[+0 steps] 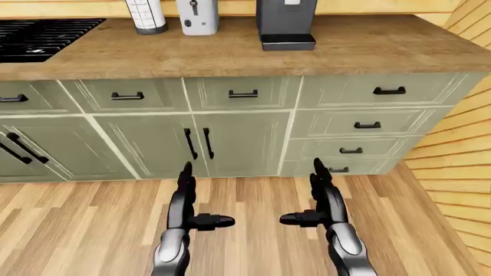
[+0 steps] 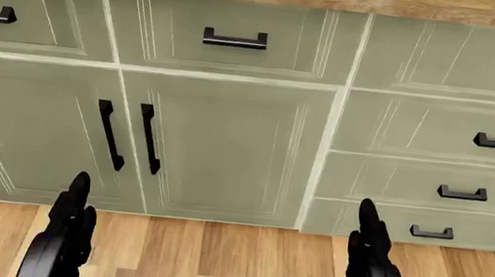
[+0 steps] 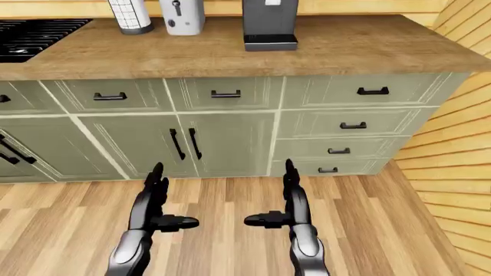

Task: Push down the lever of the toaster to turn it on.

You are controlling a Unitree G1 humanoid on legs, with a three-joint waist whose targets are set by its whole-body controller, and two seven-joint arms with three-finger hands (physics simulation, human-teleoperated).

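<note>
While both arms reach out low over the floor (image 1: 92, 230), the left hand (image 1: 184, 198) and the right hand (image 1: 326, 195) hang side by side, well apart, each spread wide: the fingers (image 1: 185, 175) point up toward the cabinets and each thumb juts inward toward the other hand. Neither hand touches or holds anything.

Just above the fingertips in the left-eye view stand the pale green cabinets (image 1: 246, 144). A pair of doors with two upright black handles (image 1: 198, 144) sits between the hands, nearer the left one. To the right is a stack of drawers (image 1: 366, 123) with short black pulls, and a row of shallower drawers runs along under the counter edge.

The wooden counter (image 1: 368, 49) spans the top of the eye views. At its upper left corner lies a black stove (image 1: 38, 37). Right of that stands a white cylinder with a dark grid pattern (image 1: 145, 16), and just beside it the toaster (image 1: 198, 16), a pale grey box with a dark lever slot on its face; its top is cut off by the frame, and the lever's position is too small to read. Further right stands a dark coffee machine (image 1: 285, 23). The toaster is far above and away from both hands. A slatted wooden wall (image 1: 460, 161) closes the right side.
</note>
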